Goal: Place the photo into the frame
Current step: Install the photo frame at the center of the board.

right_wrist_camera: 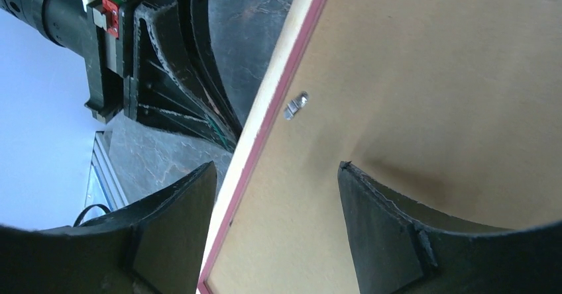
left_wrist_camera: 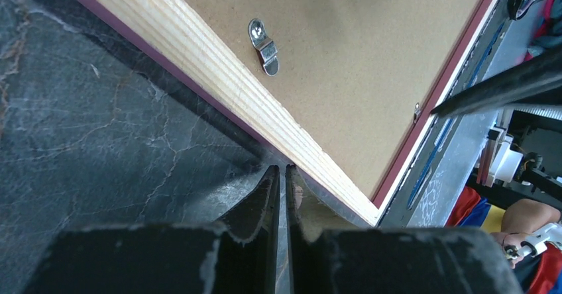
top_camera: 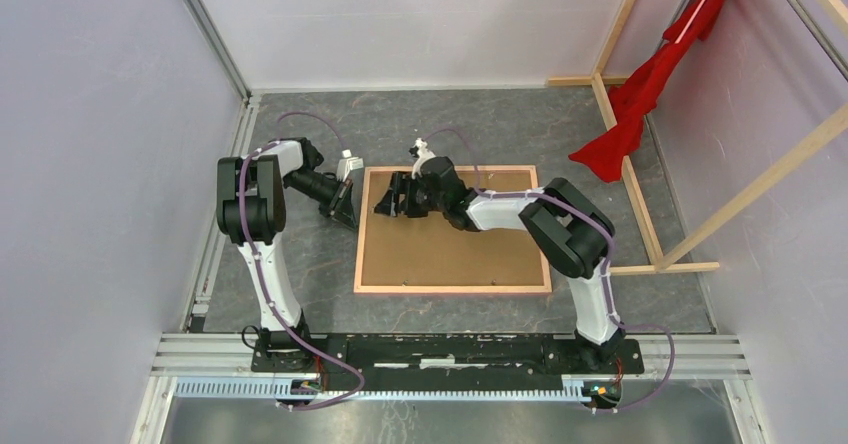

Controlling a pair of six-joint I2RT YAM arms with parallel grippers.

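Observation:
The frame (top_camera: 450, 288) lies back up on the dark table, its pale wood rim around the photo's brown hardboard back (top_camera: 450, 249). The print side is hidden. My left gripper (top_camera: 350, 214) is shut and empty, its tips on the table at the frame's left edge (left_wrist_camera: 219, 75). In the left wrist view the tips (left_wrist_camera: 283, 169) sit beside the rim, with a metal clip (left_wrist_camera: 264, 48) on the hardboard (left_wrist_camera: 358, 69). My right gripper (top_camera: 385, 204) is open over the frame's upper left part. It (right_wrist_camera: 277, 168) is inside the pink-edged rim (right_wrist_camera: 268, 115), above the hardboard (right_wrist_camera: 431, 75) and a clip (right_wrist_camera: 295, 105).
A red cloth (top_camera: 650, 84) hangs on bare wooden beams (top_camera: 640, 194) at the back right. An aluminium rail (top_camera: 450, 349) carries the arm bases at the near edge. Pale walls close in on the left and back.

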